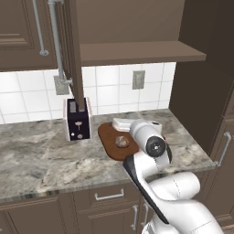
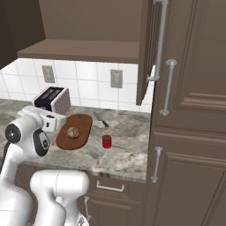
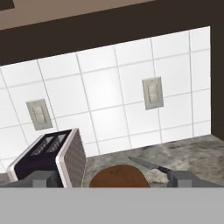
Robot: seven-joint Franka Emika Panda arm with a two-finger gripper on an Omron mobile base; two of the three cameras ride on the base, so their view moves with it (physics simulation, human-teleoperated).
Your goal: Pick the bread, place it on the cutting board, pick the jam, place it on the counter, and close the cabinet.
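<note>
The bread (image 2: 73, 131) is a small tan bun resting on the oval reddish-brown cutting board (image 2: 81, 124), also seen as bread (image 1: 122, 141) on the board (image 1: 106, 136). The red jam (image 2: 106, 141) jar stands upright on the counter (image 2: 128, 148), just right of the board. The cabinet door (image 2: 145, 57) hangs open, edge-on, door (image 1: 75, 59) above the toaster. My gripper (image 3: 111, 178) is open and holds nothing. It hovers above the board's near left part, pointing toward the tiled wall, with the fingertips (image 3: 41, 179) far apart.
A toaster (image 1: 77, 119) stands at the back left of the board. A knife (image 2: 101, 119) lies behind the board near the wall. A tall cabinet (image 2: 194, 110) closes off the counter's right end. My arm's wrist (image 1: 153, 145) covers the counter right of the board.
</note>
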